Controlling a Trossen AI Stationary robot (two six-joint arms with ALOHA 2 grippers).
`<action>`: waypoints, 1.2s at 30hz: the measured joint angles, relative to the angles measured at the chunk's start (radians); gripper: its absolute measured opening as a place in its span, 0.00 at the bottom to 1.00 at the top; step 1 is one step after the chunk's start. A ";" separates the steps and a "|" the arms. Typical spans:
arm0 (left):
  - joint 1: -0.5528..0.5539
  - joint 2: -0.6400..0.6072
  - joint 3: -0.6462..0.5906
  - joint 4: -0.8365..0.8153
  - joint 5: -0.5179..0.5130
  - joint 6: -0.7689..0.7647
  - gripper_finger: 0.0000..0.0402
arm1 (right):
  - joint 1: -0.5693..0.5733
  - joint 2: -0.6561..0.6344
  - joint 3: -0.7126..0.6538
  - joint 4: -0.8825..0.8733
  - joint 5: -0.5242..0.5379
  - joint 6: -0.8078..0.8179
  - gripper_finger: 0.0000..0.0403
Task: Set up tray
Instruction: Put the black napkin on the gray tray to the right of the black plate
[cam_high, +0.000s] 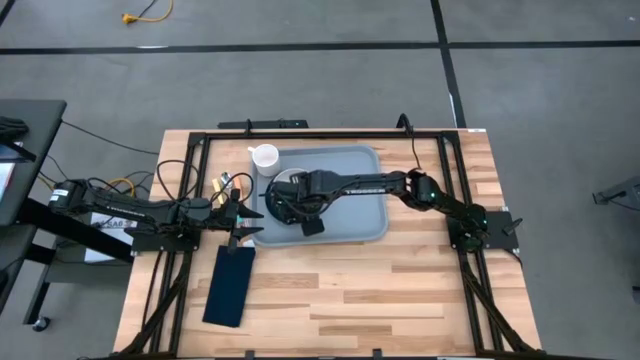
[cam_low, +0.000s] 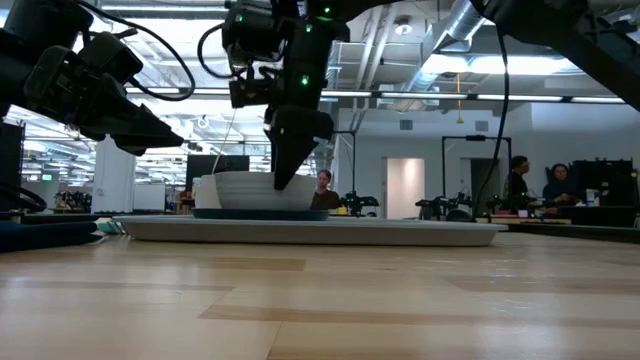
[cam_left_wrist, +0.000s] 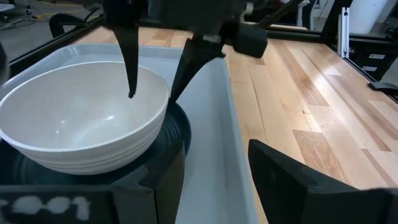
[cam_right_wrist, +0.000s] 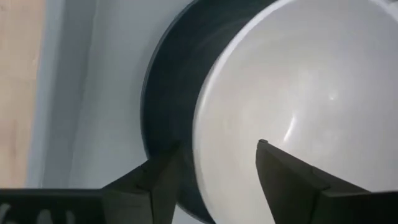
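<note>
The grey-blue tray (cam_high: 350, 215) lies flat in the middle of the table. On its left half a dark teal plate (cam_left_wrist: 177, 127) carries a white bowl (cam_left_wrist: 81, 118). My right gripper (cam_right_wrist: 219, 146) reaches in from the right and points down over the bowl's near-side rim, open, with one finger inside the bowl and one outside. My left gripper (cam_left_wrist: 211, 152) hovers open above the tray's left near corner (cam_high: 262, 235). In the low view it (cam_low: 150, 125) stays well above the tray. My right gripper stands astride the bowl's rim (cam_right_wrist: 199, 143) from above, inner finger (cam_left_wrist: 129, 68) apart from the wall. I cannot tell whether the outer finger (cam_left_wrist: 183, 71) touches the rim. The bowl rests upright on the plate.
A white cup (cam_high: 265, 157) stands at the tray's far left corner. A dark navy folded napkin (cam_high: 230, 285) lies on the wood near the table's left near side. The tray's right half and the wood to its right and near side are bare. Black frame rails line the table's sides.
</note>
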 joint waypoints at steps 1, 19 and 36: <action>0.000 0.000 0.000 0.000 0.000 0.000 0.42 | 0.000 -0.001 0.006 -0.003 0.000 0.001 0.50; 0.000 0.000 0.000 0.000 0.000 0.000 0.42 | -0.005 -0.110 0.095 -0.401 -0.031 0.326 0.49; -0.058 0.000 -0.002 -0.025 0.006 -0.036 0.42 | 0.096 -0.313 0.094 -0.445 0.149 0.480 0.49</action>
